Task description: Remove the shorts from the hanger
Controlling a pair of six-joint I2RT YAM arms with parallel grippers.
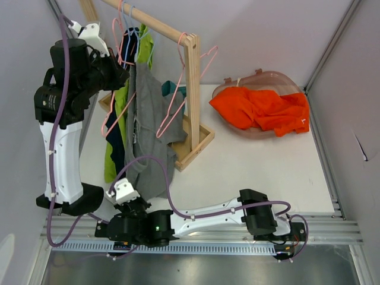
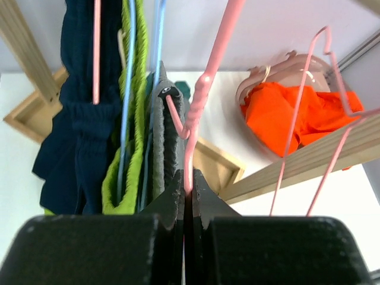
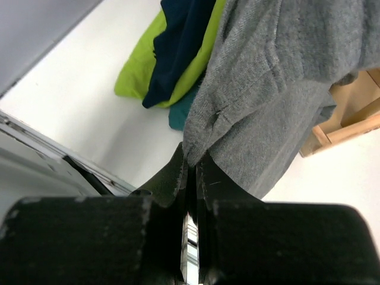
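Note:
The grey shorts (image 1: 145,124) hang from a pink hanger (image 1: 172,110) on the wooden rack (image 1: 191,95). My left gripper (image 2: 187,184) is shut on the pink hanger (image 2: 199,101), up by the rail. My right gripper (image 3: 191,163) is shut on the bottom hem of the grey shorts (image 3: 279,77), low near the table's front edge. Lime green shorts (image 1: 110,157), dark navy shorts (image 1: 116,142) and teal shorts (image 1: 173,89) hang behind on other hangers. The orange shorts (image 1: 261,110) lie in a clear pink basket (image 1: 261,76) at the back right.
An empty pink hanger (image 1: 205,59) hangs at the rail's right end. The rack's wooden base frame (image 1: 196,145) sits on the white table. Grey walls close in both sides, and a metal rail (image 1: 320,228) runs along the near edge.

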